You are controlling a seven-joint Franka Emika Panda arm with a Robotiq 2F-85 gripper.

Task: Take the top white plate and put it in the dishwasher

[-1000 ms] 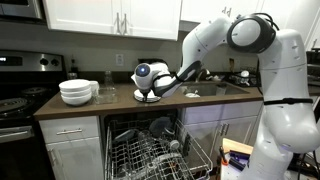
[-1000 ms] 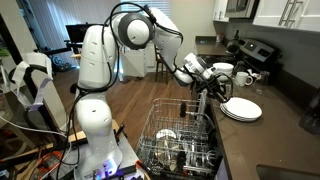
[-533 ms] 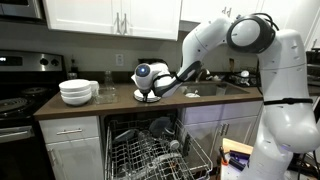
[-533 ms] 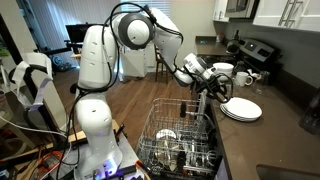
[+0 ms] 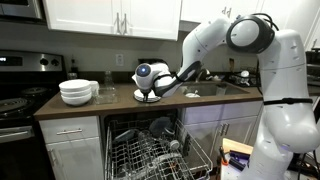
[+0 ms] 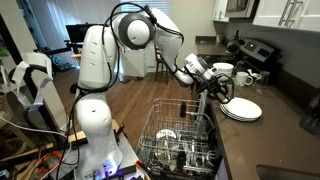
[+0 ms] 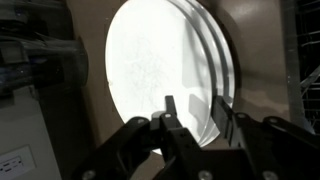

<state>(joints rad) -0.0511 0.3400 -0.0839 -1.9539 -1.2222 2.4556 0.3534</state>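
Hand (image 7: 198, 118) low centre of wrist view, fingers (image 7: 170, 115) either side of stacked rims, set for edge pinch on top white plate (image 7: 150, 65); clamped or loose, cannot tell. Dishwasher (image 5: 150, 150) open, lower centre.

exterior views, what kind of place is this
Most likely a home kitchen: an open dishwasher under the counter, a stove, and stacked bowls on that counter.
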